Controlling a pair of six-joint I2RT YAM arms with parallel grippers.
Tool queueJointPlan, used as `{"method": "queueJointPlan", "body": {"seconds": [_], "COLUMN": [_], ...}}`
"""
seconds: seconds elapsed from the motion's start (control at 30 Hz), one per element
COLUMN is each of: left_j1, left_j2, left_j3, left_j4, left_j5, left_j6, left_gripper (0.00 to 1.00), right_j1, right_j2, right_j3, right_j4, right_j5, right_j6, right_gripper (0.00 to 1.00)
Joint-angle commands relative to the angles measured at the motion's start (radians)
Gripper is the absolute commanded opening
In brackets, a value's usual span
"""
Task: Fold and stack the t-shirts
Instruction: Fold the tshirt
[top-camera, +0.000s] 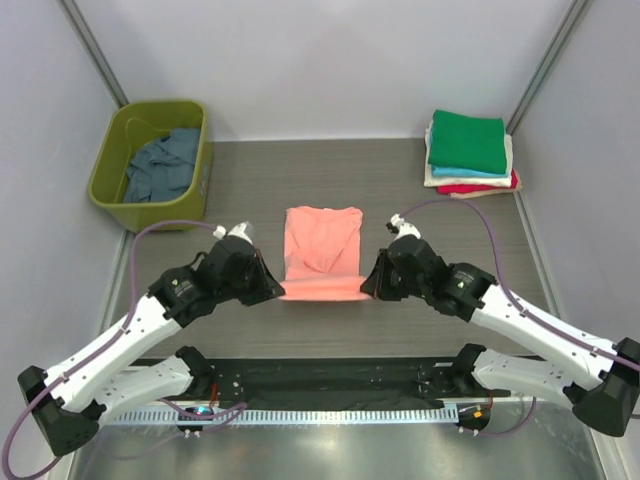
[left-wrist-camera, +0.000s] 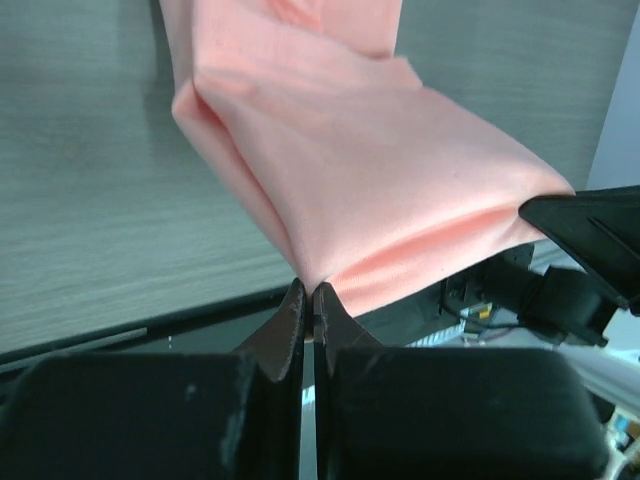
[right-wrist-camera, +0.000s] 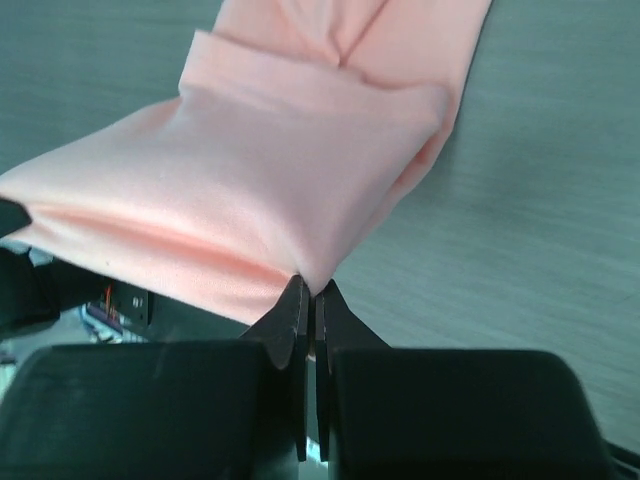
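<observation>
My left gripper (top-camera: 274, 291) and right gripper (top-camera: 368, 288) are each pinched shut on a hem corner of the salmon-pink t-shirt (top-camera: 322, 250), well left of the folded stack (top-camera: 468, 152); mid-fold, I judge the next move carries both corners evenly toward the collar.

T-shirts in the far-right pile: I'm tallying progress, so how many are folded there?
5, piled far right: green t-shirt on top, teal t-shirt under it, then cream t-shirt, red t-shirt, beige t-shirt at the bottom. Others may be hidden between them.
</observation>
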Motion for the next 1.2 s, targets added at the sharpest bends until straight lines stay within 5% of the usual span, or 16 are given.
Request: {"method": "queueJointPlan", "body": {"seconds": [0.0,0.23,0.6,1.17], "left_j1": [0.008,0.051,0.295,0.439], "left_j2": [0.054,0.227,0.585,1.071], "left_j3": [0.123,0.297,0.452,0.828], "left_j4": [-0.123,-0.094,0.058,0.032], "left_j5": [-0.182,-0.221,-0.069,-0.002], "left_j6": [0.067,0.145,0.256,0.319], "left_gripper": [0.00,0.00,0.00,0.00], "right_j1": [-0.007,-0.082,-0.286,-0.414], "right_j2": [0.075,0.262,0.494,0.890], "right_j3": [0.142,0.312,0.401,0.710], "right_j4": [-0.133,-0.122,0.041,0.064], "right_j5": [0.252,0.364,0.236,0.105], "right_j6": [-0.079,-0.194,-0.333,-0.398], "right_gripper": [0.01,0.01,0.01,0.01]}}
